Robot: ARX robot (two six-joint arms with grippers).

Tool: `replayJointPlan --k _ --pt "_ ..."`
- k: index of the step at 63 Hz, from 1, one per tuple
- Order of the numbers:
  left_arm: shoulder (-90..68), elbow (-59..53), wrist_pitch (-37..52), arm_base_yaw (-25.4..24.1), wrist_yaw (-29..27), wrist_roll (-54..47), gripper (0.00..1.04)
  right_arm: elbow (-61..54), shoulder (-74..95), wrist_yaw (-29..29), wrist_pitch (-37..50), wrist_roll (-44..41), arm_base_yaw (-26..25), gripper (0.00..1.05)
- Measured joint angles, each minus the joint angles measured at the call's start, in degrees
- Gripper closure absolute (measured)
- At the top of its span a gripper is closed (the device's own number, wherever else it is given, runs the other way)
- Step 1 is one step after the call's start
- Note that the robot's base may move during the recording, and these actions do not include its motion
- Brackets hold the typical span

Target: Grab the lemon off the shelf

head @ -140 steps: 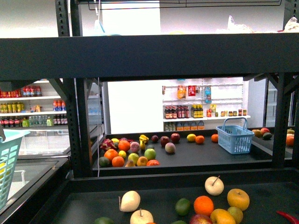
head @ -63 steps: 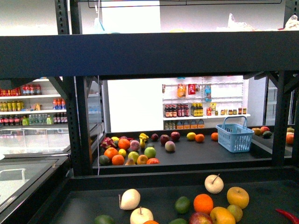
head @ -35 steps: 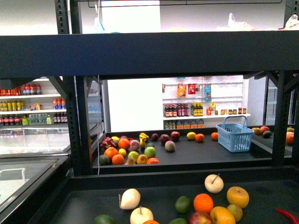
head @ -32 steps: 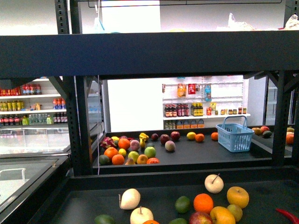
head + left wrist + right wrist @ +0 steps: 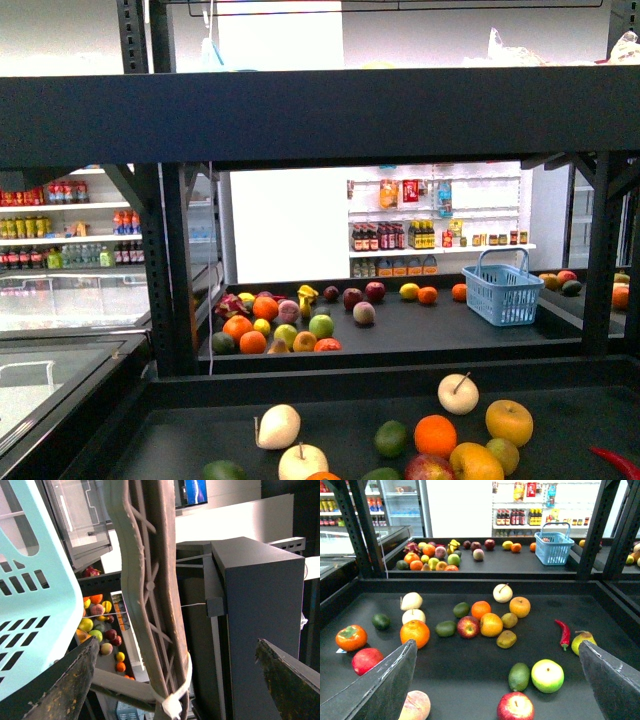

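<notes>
Front view: the black metal shelf (image 5: pixel 330 110) has flat matte decks and perforated uprights. On its far surface, past a heap of round fruits (image 5: pixel 275 325), the smooth oval lemon (image 5: pixel 409 293) lies at 9 o'clock from a slatted blue basket (image 5: pixel 503 290), whose contents I cannot tell. The left end effector (image 5: pixel 175 680) is released beside a teal lattice basket (image 5: pixel 30 595). The right end effector (image 5: pixel 502 680) is released too.

I can read no words, brands or numbers anywhere; the labels on the bottles (image 5: pixel 392 240) along the far wall shelves (image 5: pixel 440 250) are too small to make out.
</notes>
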State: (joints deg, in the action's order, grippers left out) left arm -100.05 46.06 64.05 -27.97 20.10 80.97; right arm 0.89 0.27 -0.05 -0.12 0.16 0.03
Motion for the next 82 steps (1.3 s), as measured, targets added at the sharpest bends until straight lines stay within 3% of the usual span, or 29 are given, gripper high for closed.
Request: replayJointPlan --k 10,25,34,37,43,46,53,66,71,82 --pt "9.2 -4.5 -9.5 -1.9 1.6 -4.4 0.08 0.0 0.0 0.0 0.0 0.0 0.0 0.07" --pt "35.5 -7.6 -43.9 -4.2 -0.1 -25.5 0.08 0.0 0.0 0.0 0.0 0.0 0.0 0.07" --pt "54.3 -5.1 -70.0 1.1 -9.7 -46.9 0.08 0.0 0.0 0.0 0.0 0.0 0.0 0.07" --pt "63.1 -4.2 -81.4 7.6 -17.9 -55.4 0.08 0.0 0.0 0.0 0.0 0.0 0.0 0.07" --pt "70.6 -3.2 -90.0 19.5 -31.6 -59.1 0.08 0.0 0.0 0.0 0.0 0.0 0.0 0.07" --pt "72.1 -2.9 -90.4 25.8 -37.4 -60.3 0.09 0.0 0.0 0.0 0.0 0.0 0.0 0.07" --pt "78.1 -10.0 -76.9 27.9 -21.6 -72.5 0.31 0.0 0.0 -0.1 0.0 0.0 0.0 0.07" --pt "85.8 -26.3 -70.2 27.9 -20.2 -79.6 0.76 0.0 0.0 0.0 0.0 0.0 0.0 0.07" --pt "88.5 -30.3 -68.4 27.9 -20.1 -80.0 0.99 0.0 0.0 0.0 0.0 0.0 0.0 0.07" --pt "91.3 -34.9 -66.8 27.9 -20.1 -80.3 1.02 0.0 0.0 0.0 0.0 0.0 0.0 0.07"
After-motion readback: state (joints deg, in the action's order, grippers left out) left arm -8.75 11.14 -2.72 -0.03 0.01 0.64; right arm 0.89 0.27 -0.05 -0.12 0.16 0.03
